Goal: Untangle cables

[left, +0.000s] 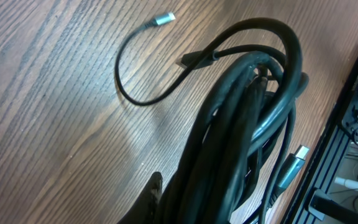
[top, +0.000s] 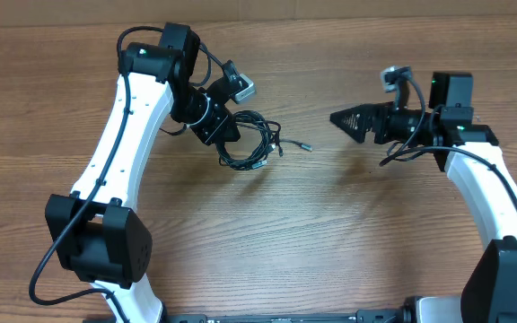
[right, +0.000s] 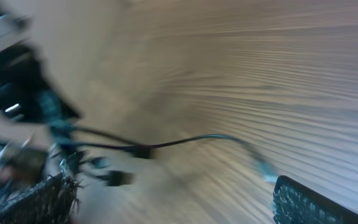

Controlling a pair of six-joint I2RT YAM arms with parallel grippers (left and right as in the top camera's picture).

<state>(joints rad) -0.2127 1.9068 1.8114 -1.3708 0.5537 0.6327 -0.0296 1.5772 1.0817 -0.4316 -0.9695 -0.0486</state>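
The cables lie as a bundle of black loops left of the table's centre. My left gripper is shut on the bundle's left side. In the left wrist view the thick bunch of loops runs down beside one dark finger. One loose end with a silver plug curls away over the wood, and a second plug hangs at the right. My right gripper points left, a short way right of the loose plug. It is open, with nothing between its fingers. The blurred right wrist view shows that cable end.
The wooden table carries nothing else besides the two arms. The left arm's white link runs from the near left up toward the bundle. A black frame borders the right side of the left wrist view.
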